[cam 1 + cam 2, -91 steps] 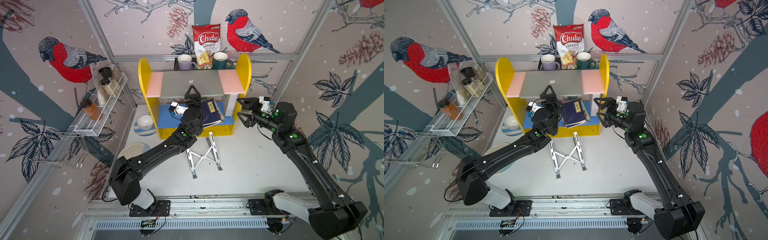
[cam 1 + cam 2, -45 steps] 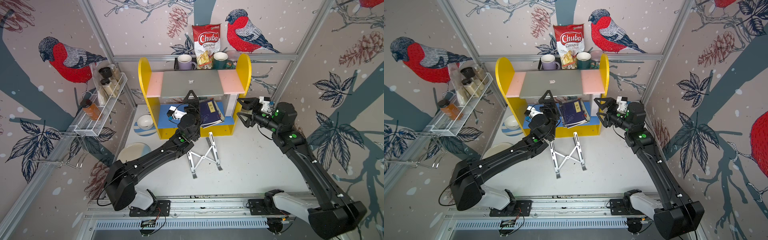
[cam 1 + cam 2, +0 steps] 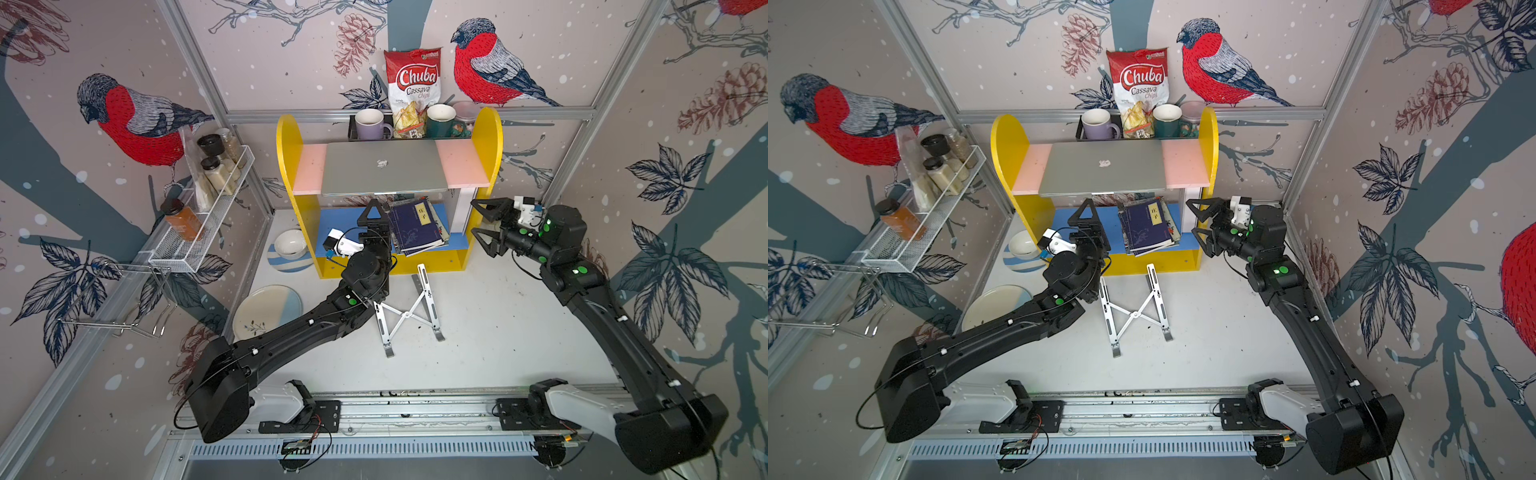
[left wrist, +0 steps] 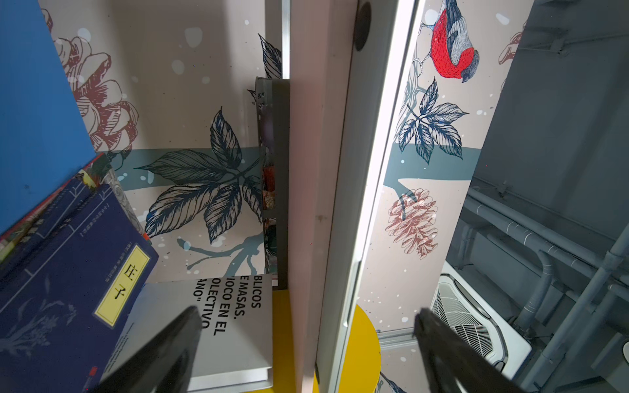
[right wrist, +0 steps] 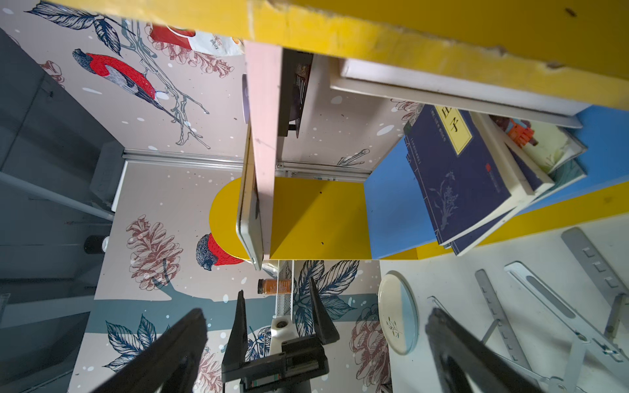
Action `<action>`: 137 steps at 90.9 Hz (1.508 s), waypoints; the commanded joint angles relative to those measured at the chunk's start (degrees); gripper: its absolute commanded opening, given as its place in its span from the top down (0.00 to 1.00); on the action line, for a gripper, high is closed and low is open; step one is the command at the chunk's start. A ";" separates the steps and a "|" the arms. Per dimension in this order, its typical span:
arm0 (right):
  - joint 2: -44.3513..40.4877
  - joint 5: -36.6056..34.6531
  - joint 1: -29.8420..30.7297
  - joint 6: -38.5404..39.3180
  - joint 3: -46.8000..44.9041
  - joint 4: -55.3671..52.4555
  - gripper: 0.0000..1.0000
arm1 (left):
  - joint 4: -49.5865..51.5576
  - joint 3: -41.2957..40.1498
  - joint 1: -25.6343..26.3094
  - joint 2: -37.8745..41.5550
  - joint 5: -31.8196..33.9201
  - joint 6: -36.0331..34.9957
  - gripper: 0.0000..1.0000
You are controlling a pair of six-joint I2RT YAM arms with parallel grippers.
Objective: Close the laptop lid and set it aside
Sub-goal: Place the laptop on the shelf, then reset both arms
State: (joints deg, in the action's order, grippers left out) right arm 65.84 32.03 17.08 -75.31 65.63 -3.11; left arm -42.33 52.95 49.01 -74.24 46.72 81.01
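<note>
Both top views show me the laptop (image 3: pixel 384 168) flat on the pink upper shelf (image 3: pixel 463 166), the laptop lid (image 3: pixel 1084 170) down, the left gripper (image 3: pixel 372 214) wide and empty just before its front edge, the right gripper (image 3: pixel 473 217) equally wide and empty off the shelf's end. The left wrist view shows that edge overhanging the shelf lip, lined up between the spread jaws, untouched. The right wrist view shows a thin, smooth slab; I judge it stiff, slippery and fairly heavy, so grip across the overhang.
</note>
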 commanded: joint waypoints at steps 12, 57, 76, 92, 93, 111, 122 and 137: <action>0.21 -0.05 -0.67 6.60 1.79 -2.99 0.00 | 2.56 -8.64 3.43 7.34 2.04 -2.14 0.04; -0.44 -21.25 -5.22 37.60 -1.83 -17.80 0.00 | 69.34 -2.94 3.12 28.21 3.38 -31.82 0.04; 0.00 -37.02 -6.07 44.57 -4.56 -15.65 0.00 | 63.26 -12.83 3.02 47.80 4.65 -49.75 0.04; -0.61 -52.62 -7.62 43.63 -13.05 -1.99 0.03 | 53.55 -16.78 1.44 51.85 18.64 -71.15 0.04; -0.79 -52.34 -7.78 44.40 -13.90 -0.32 0.03 | 53.25 -16.84 1.04 51.40 18.88 -72.34 0.04; 4.66 -54.75 -7.94 50.39 -23.07 16.87 0.02 | 49.75 -21.41 -18.22 40.49 3.42 -68.39 0.04; 8.45 -59.74 -7.51 56.41 -25.63 16.97 0.00 | 42.84 -26.68 -24.97 34.25 1.49 -69.80 0.04; 9.43 -61.10 -7.69 64.08 -35.51 29.90 0.00 | 29.73 -33.48 -29.30 27.48 0.42 -73.34 0.04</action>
State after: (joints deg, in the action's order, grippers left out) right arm 74.22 -25.65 9.52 -18.98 33.95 15.49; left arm 0.89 22.79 22.28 -43.75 49.74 10.48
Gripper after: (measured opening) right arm 0.999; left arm 0.956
